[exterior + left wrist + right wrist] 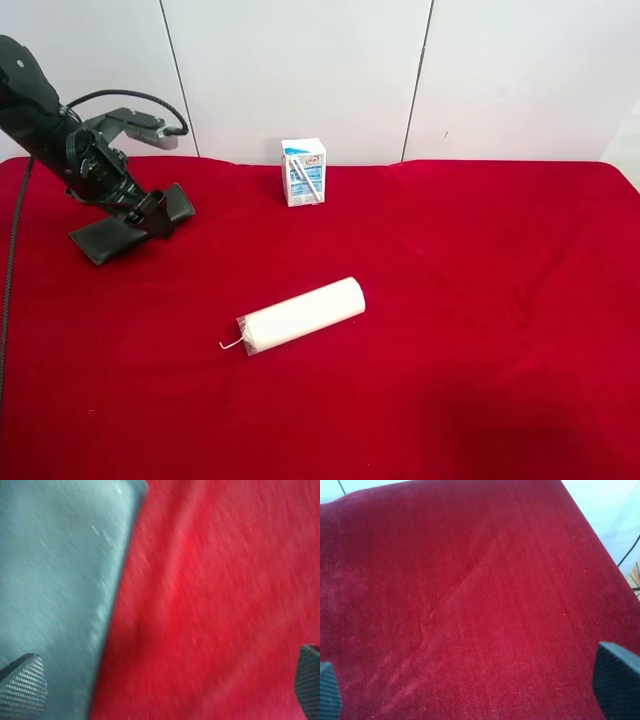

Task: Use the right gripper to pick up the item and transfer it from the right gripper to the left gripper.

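Observation:
The item (103,239), a dark flat oblong case, lies on the red cloth at the far left of the exterior high view. The left wrist view shows it close up as a grey-green surface (55,580). My left gripper (165,212) is the black arm with a grey block. It is low over the case's right half with its jaws open (165,690). One fingertip (22,687) is over the case, the other (310,680) over bare cloth. My right gripper (470,690) is open over bare red cloth and is out of the exterior high view.
A white cylinder (300,315) with a wire hook lies near the middle of the table. A small blue-and-white drink carton (304,172) stands at the back. A red cloth (480,300) covers the table, with a white wall behind.

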### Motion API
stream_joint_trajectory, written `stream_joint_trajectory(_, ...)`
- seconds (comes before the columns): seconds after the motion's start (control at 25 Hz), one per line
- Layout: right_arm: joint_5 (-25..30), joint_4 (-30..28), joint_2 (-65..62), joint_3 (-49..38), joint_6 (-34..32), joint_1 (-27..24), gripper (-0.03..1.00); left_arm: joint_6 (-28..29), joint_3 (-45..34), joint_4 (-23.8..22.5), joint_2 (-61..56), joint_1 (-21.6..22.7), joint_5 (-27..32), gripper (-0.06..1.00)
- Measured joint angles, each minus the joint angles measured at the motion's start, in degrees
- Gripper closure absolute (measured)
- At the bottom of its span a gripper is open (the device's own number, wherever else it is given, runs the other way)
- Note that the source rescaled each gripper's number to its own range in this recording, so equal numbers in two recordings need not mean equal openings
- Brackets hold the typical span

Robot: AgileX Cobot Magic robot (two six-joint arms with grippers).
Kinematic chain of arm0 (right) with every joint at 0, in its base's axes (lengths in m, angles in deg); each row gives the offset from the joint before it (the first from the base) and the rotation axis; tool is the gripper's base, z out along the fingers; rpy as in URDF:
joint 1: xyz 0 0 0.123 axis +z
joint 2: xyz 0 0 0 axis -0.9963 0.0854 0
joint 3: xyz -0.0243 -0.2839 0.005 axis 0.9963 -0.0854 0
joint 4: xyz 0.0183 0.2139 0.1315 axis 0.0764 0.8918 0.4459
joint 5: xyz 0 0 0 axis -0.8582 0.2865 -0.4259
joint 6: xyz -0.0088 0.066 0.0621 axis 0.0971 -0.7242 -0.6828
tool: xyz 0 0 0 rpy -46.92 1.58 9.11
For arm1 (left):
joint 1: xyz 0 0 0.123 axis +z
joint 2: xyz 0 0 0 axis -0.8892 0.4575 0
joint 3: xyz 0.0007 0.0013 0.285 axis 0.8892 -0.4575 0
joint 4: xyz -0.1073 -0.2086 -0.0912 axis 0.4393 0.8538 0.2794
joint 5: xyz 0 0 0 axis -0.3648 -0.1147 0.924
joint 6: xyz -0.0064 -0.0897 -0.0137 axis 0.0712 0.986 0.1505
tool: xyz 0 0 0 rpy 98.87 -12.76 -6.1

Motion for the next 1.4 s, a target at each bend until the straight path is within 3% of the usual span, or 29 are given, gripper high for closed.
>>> stream_joint_trajectory(0.32, 0.00, 0.00, 0.00, 0.00, 0.00, 0.00, -0.03, 1.41, 0.00, -3.52, -10.15, 0.00, 8.35, -0.06)
stream_joint_trajectory(0.56, 0.00, 0.00, 0.00, 0.00, 0.00, 0.00, -0.03, 9.32, 0.00, -11.98, -21.79, 0.00, 17.05, -0.06)
stream_joint_trajectory(0.84, 0.00, 0.00, 0.00, 0.00, 0.00, 0.00, -0.03, 20.66, -0.08, -13.06, -38.39, 0.00, 25.28, -0.06)
stream_joint_trajectory(1.2, 0.00, 0.00, 0.00, 0.00, 0.00, 0.00, -0.03, 35.37, -13.09, -15.17, -64.68, 0.00, 24.45, -0.06)
stream_joint_trajectory(1.4, 0.00, 0.00, 0.00, 0.00, 0.00, 0.00, -0.03, 37.87, -20.96, -15.17, -77.08, 0.00, 20.91, -0.06)
